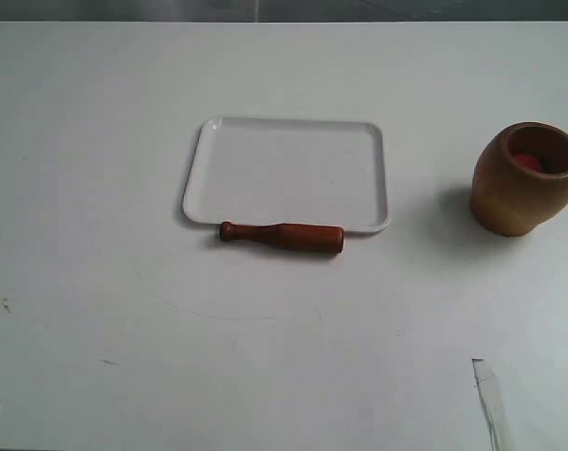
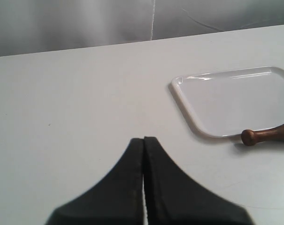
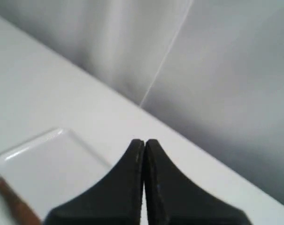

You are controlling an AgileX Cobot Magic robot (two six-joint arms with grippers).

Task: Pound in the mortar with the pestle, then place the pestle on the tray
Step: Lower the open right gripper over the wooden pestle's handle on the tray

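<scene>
- Both my grippers sit closest to the lens: the left gripper point(image 2: 143, 138) and the right gripper point(image 3: 144, 140) are each pinched fully closed, gripping nothing.
- White table point(image 1: 96, 188) spreads under everything.
- White tray point(image 1: 284, 169) lies flat near the table's middle.
- Wooden mortar point(image 1: 523, 183) stands well to the right of the tray, with something red point(image 1: 529, 162) inside.
- Reddish pestle point(image 1: 288, 236) lies on the table along the tray's near rim, knob pointing left.
</scene>
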